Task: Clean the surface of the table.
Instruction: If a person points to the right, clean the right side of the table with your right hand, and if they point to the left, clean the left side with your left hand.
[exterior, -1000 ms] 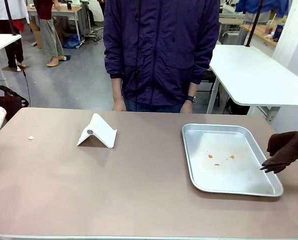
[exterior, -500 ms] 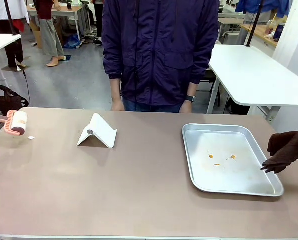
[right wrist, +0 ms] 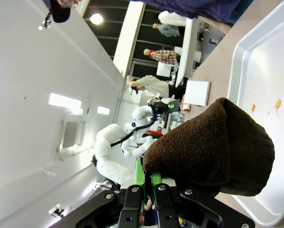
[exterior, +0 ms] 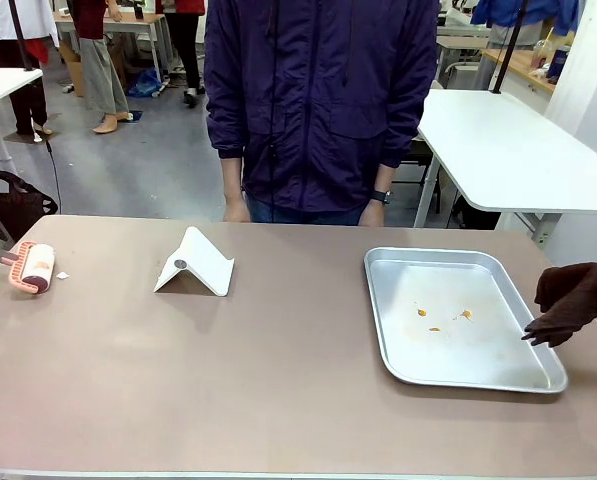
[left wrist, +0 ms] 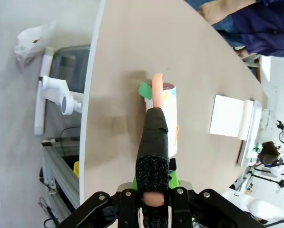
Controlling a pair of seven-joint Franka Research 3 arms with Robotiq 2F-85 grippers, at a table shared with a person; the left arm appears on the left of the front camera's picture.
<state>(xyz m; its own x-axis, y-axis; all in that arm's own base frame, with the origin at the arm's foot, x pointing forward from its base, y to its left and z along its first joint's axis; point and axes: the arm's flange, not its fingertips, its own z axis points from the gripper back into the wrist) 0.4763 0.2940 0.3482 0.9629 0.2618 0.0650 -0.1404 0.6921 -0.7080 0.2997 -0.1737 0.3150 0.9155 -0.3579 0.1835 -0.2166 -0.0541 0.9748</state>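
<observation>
Table (exterior: 278,400), brownish-taupe with a thin pale edge, spanned the lower part of the front view between the robot and a person (exterior: 323,100) who stood at its far side, both hands (exterior: 238,212) hanging down at the far edge and taking no part. At the table's left end lay a small white scrap (exterior: 62,274), the only loose debris visible on the bare top; just beside it a lint roller (exterior: 35,268) was held low with its drum lying across the surface, presumably so that it could roll over the scrap and pick it up, though contact with the top could not be judged. In the left wrist view the left gripper (left wrist: 153,179) was closed on the roller's dark padded handle (left wrist: 152,142), which ran straight out along the fingers, the drum (left wrist: 166,118) thus reaching forward over the table. Toward the middle stood a white folded stand (exterior: 195,263), well apart from the roller. On the right half rested a silver tray (exterior: 458,362) with a few orange crumbs (exterior: 443,318) in it, seemingly a collecting place for debris. At the tray's right rim the right gripper (right wrist: 146,183) was clamped on a bunched brown cloth (exterior: 570,300), which hung from the fingers (right wrist: 213,147) just above the table edge, probably kept ready for wiping while the roller worked. Cleaning appeared to be at an early stage, with the scrap not yet lifted.
</observation>
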